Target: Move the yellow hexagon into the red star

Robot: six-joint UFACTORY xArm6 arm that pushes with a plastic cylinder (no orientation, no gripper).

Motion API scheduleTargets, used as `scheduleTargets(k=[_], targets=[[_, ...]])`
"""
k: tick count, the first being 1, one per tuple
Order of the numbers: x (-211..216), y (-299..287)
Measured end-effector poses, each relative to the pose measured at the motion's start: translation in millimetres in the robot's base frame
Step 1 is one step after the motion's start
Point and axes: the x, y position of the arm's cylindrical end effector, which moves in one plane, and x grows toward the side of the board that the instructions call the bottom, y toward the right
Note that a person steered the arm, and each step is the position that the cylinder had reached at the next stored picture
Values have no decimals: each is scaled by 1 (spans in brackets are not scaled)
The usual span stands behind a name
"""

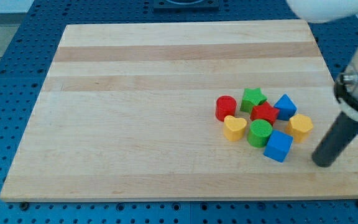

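Eight blocks: all bunched in one cluster toward the view's right on the worktop [135, 124]; I take the red star [265, 113] as my landmark, since it sits in the middle of the bunch.
Yellow hexagon [301, 126]: just to the view's right of the red star and a little lower, near it; whether the two already touch I cannot tell.
My tip [322, 163]: below and to the view's right of the red star, beyond the yellow hexagon and apart from it, resting on bare wood.
Hand: I have none, only a straight dark rod, so nothing opens or closes and nothing is held; I can only push.
Neighbours: a blue block [285, 106] sits up and right of the red star, a blue cube [278, 146] below and right of it, a green round block [260, 132] just below it.
Others: a green star [253, 98] above and left of the red star, a red cylinder [225, 107] to its left, a yellow heart [234, 127] lower left.
Step in hand: as I judge it, getting behind the yellow hexagon on the side away from the red star.
How to do it well: I should bring my tip up to the hexagon's far right face, then push leftward and slightly up, straight at the red star.
Risk: the lane between the two blue pieces is narrow; an off-centre push would likely spin the hexagon into one of them.
Pace: short and slow, for the gap looks small and a hard shove would scatter the bunch.
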Motion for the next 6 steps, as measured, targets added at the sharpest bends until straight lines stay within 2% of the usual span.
scheduleTargets(k=[1,2,3,6], targets=[[-1,24],[-26,34],[-53,24],[-74,-48]])
